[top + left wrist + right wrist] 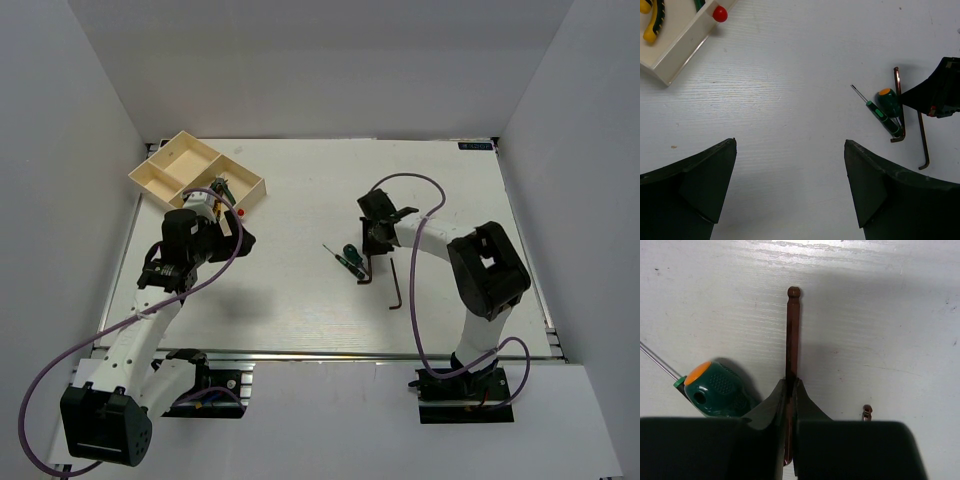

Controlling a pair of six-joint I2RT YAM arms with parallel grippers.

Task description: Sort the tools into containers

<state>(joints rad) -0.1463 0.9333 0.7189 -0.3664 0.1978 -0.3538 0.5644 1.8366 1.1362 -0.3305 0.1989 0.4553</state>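
Note:
The cream divided tray sits at the far left, and its corner shows in the left wrist view. Yellow-handled pliers lie in it. My left gripper is open and empty over bare table just right of the tray. My right gripper is shut on a dark L-shaped hex key at table level. A thin green screwdriver and a stubby green one with an orange cap lie just left of it. A second hex key lies to the right.
A tiny red knob sits against the tray's outer wall. White walls enclose the table on three sides. The right arm's purple cable loops above the table.

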